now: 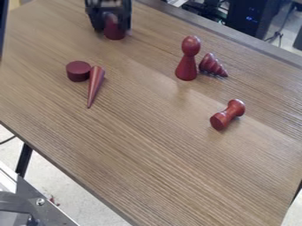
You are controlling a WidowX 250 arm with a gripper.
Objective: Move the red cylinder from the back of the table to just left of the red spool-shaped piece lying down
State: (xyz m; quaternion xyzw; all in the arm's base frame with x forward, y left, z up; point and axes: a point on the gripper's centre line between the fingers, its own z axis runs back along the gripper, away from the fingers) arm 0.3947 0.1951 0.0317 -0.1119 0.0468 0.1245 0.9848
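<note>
1. While the fingers look spread around the dark red piece towards the far edge of the bench, centring them over it seems wisest.
2. Closing evenly should avoid tipping it.
3. Any lift probably works best straight up, clear of the nearby disc and cone.

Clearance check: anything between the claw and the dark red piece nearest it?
Nothing visible: the claw is right at the dark red piece, partly hiding it. The short cylinder and slim cone lie nearer the camera, clear of both.
</note>
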